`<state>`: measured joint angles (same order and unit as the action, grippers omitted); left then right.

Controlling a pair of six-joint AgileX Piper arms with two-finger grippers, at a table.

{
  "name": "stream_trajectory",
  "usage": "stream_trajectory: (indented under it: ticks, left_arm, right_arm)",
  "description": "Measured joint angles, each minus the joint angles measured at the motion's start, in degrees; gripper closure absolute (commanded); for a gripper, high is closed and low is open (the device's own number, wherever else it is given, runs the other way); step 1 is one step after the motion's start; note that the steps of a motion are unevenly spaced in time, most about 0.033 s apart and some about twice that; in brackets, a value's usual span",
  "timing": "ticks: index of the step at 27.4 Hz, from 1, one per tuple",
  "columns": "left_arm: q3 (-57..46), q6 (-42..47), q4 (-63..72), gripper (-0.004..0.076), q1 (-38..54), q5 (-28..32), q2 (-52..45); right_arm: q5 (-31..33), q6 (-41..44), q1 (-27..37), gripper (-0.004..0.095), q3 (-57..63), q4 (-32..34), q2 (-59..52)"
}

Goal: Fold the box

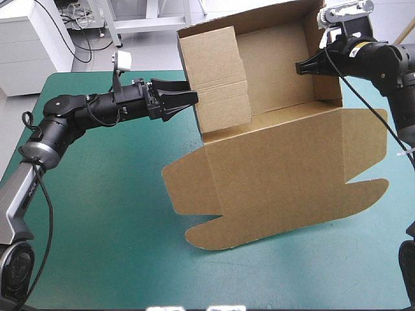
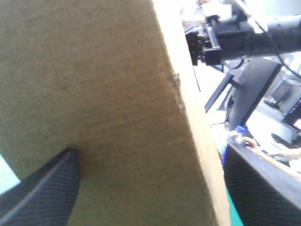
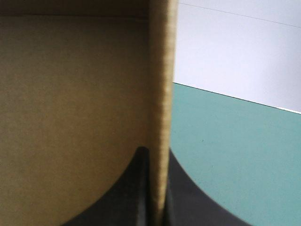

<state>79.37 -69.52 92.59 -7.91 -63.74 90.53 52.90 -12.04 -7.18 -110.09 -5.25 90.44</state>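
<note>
The brown box (image 1: 279,162) stands toward the tabletop's (image 1: 97,214) far edge. I judge it light, stiff board, best held by a wall edge. My right gripper (image 1: 303,66) pinches its right wall, while the left gripper (image 1: 192,98) straddles the left wall, fingers wide.

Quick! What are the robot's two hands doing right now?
Left gripper: open, around a wall of the box.
Right gripper: shut on the box.

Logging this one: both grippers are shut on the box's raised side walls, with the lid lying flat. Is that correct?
Not both. The left wrist view shows the left gripper with its fingers apart, open around the box wall. Only the right gripper is shut on its wall. The lid does not lie flat; it hangs down from the box's front edge.
</note>
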Motion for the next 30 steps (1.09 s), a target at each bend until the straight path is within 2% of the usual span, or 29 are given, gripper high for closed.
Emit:
stream_trajectory:
  ticks: [3,6,9,14,20,25,30]
  left_arm:
    - [3.44,5.91,-7.75,0.0132,-3.14,8.84,0.0]
    - [9.12,16.03,-19.77,0.0142,-7.05,18.26,0.0]
    - [13.27,25.49,-30.01,0.0142,-9.21,21.64,0.0]
    - [17.9,40.49,-46.38,0.0142,-12.01,24.13,0.0]
    - [21.48,54.99,-64.37,0.015,-13.45,23.35,0.0]
    - [22.0,65.32,-77.09,0.0233,-13.59,22.84,0.0]
    - [22.0,69.52,-81.98,0.0294,-13.64,22.88,0.0]
  right_arm:
    - [-1.28,1.22,0.05,0.0921,0.0,0.7,0.0]
    - [-2.67,2.27,0.05,0.0922,0.0,0.97,0.06]
    - [-3.87,3.35,-0.29,0.0921,0.0,1.33,0.3]
    - [-6.37,7.14,-3.11,0.0922,0.02,5.25,0.87]
    - [-8.49,13.37,-7.65,0.0922,0.02,10.74,2.67]
    - [-11.76,17.78,-10.37,0.0922,0.17,13.4,4.15]
    - [-13.49,21.02,-12.02,0.0922,0.46,15.49,5.63]
